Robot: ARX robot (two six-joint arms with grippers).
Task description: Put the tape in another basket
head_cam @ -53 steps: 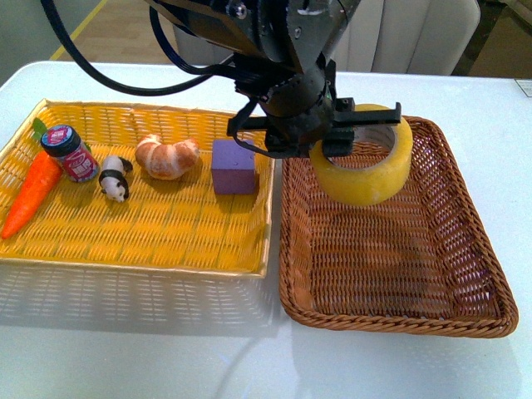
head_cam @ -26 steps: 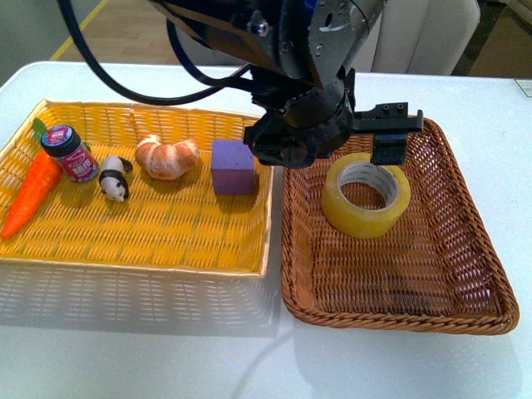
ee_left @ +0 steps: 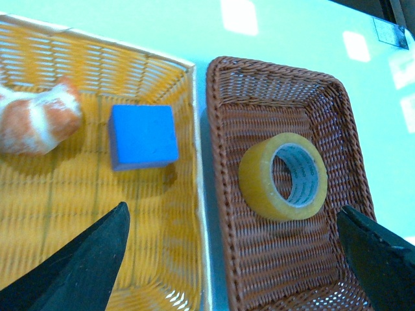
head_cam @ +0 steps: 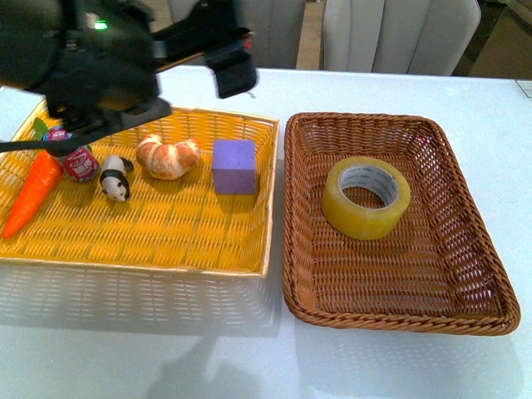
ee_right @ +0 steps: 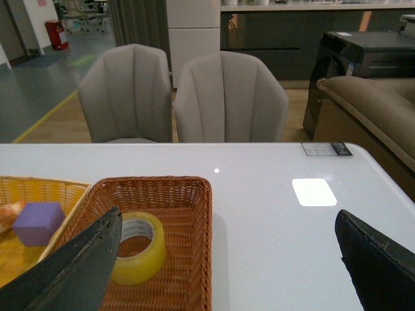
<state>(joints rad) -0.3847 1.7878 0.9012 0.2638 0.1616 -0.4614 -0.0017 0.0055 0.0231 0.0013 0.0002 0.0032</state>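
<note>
Well, the tape [head_cam: 366,197] lies flat inside the brown basket [head_cam: 478,274], towards its far end, touching neither hand, so the move looks done. Left hand [ee_left: 240,259] hangs wide apart, empty; right hand [ee_right: 224,272] spread too. Beside the basket, a yellow basket [head_cam: 166,249] holds cube [head_cam: 233,165], croissant [head_cam: 168,156], carrot [head_cam: 32,193]; nothing blocks it.

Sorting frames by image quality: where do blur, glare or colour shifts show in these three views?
Front view: the left arm's hand is motion-blurred, while the tape and the basket are sharp. Left wrist view: a cyan tint turns the cube blue, with bright glare patches on the table. Right wrist view: sharp, with one window reflection on the table.
</note>
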